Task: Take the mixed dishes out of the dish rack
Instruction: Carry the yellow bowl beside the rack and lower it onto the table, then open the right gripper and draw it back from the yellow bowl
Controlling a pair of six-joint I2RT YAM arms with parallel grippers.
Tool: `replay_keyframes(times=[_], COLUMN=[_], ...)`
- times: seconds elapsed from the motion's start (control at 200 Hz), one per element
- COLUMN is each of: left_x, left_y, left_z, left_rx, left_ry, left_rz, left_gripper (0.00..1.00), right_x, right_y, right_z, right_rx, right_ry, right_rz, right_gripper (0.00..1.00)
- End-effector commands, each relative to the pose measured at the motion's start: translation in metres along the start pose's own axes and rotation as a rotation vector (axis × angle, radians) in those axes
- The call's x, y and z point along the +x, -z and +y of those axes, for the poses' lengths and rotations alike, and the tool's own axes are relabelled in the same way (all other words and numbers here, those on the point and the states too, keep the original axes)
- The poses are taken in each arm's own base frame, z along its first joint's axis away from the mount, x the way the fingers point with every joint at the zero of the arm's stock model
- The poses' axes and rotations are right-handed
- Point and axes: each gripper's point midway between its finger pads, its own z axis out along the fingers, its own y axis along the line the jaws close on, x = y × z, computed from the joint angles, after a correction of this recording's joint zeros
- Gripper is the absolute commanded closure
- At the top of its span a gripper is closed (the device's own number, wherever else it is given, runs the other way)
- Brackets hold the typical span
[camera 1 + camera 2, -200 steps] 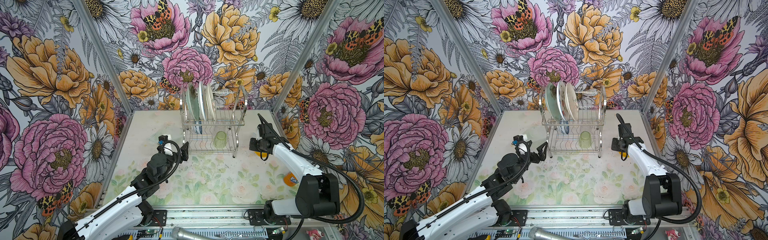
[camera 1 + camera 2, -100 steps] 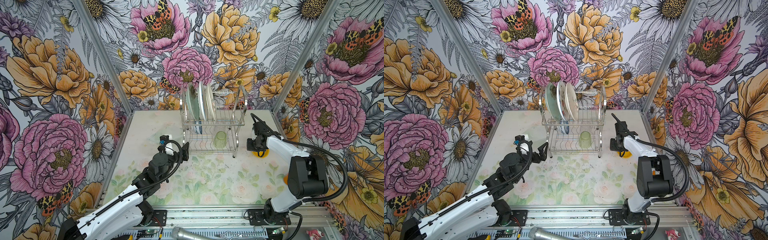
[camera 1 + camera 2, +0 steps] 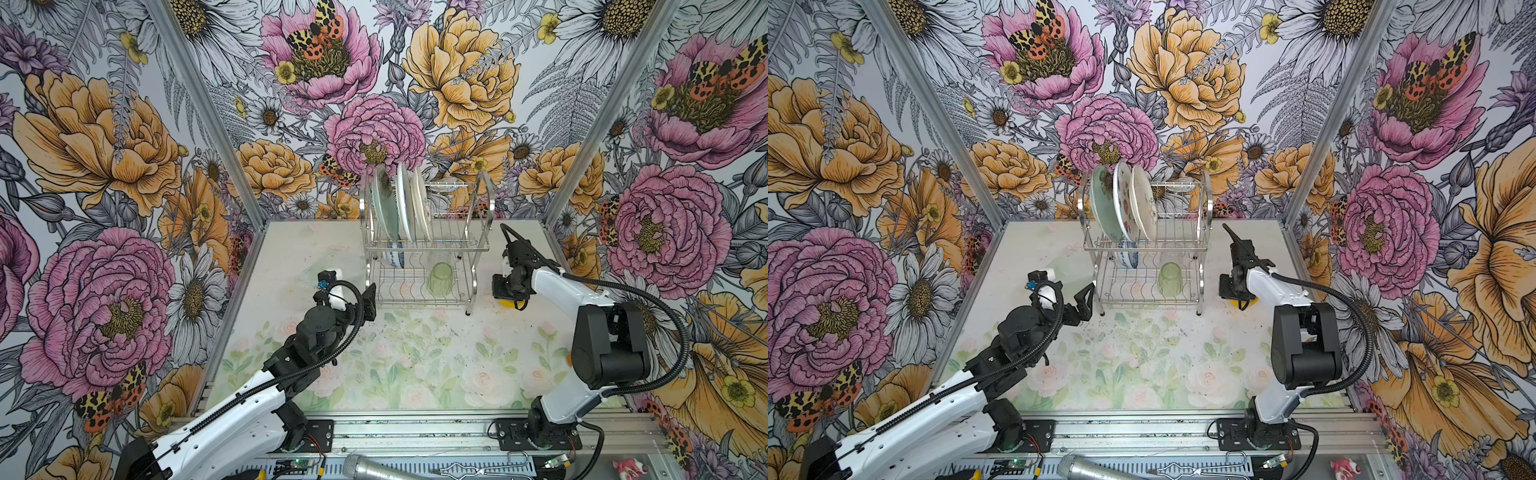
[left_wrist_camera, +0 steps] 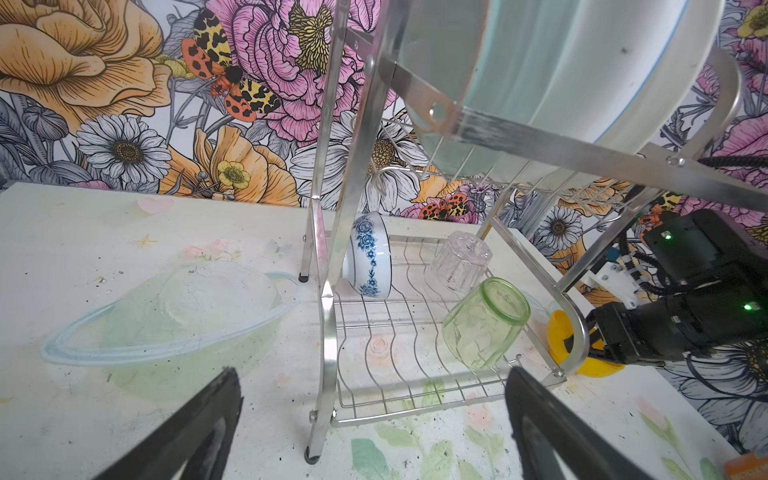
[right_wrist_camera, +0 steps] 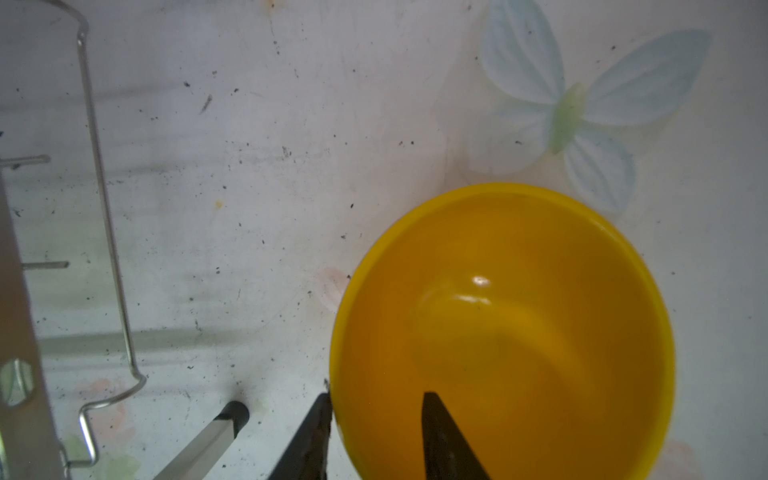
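Yellow bowl [image 5: 519, 332]: upright on table [image 5: 249, 166], just beside dish rack [image 4: 328, 340], right end; set clear of it, I judge.
Right gripper [image 5: 376, 397]: jaws parted astride the rim, inner finger clear; probably releasing.
Left gripper [image 4: 372, 374]: jaws wide, facing lower shelf.
In rack: plates [image 3: 399, 203] above; green tumbler [image 4: 484, 324], clear tumbler [image 4: 459, 262], patterned bowl [image 4: 372, 253] below.
Hidden: top views show only a yellow sliver under the gripper.

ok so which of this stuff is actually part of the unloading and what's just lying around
Job: dish rack, three plates, blue-and-white bowl, green tumbler, clear tumbler, yellow bowl, glass dish on the table.
Lying about: orange can, microphone, pink toy.
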Motion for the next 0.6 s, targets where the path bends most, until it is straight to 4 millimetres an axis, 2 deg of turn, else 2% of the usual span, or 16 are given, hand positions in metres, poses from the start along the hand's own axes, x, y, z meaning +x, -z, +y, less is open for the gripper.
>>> replay_keyframes(times=[0.0, 0.18, 0.315, 0.48, 0.595], left_x=[0.003, 0.003, 0.004, 0.005, 0.004], left_y=[0.003, 0.003, 0.004, 0.004, 0.001], left_z=[0.005, 0.006, 0.007, 0.005, 0.000], left_rx=[-0.020, -0.024, -0.027, -0.015, 0.002], left_ry=[-0.022, -0.019, -0.015, -0.005, 0.000], left_rz=[-0.001, 0.002, 0.005, 0.011, 0.021], left_gripper=[0.01, 0.01, 0.01, 0.01, 0.01], right_x=[-0.016, -0.016, -0.013, 0.004, 0.027], right_y=[0.012, 0.029, 0.051, 0.080, 0.093], right_z=[0.004, 0.003, 0.002, 0.009, 0.020], right_rx=[-0.026, -0.030, -0.029, -0.096, -0.185], right_ry=[0.001, 0.007, 0.015, 0.000, -0.019], right_rz=[-0.052, -0.099, -0.163, -0.265, -0.330], right_gripper=[0.54, 0.46, 0.42, 0.41, 0.37])
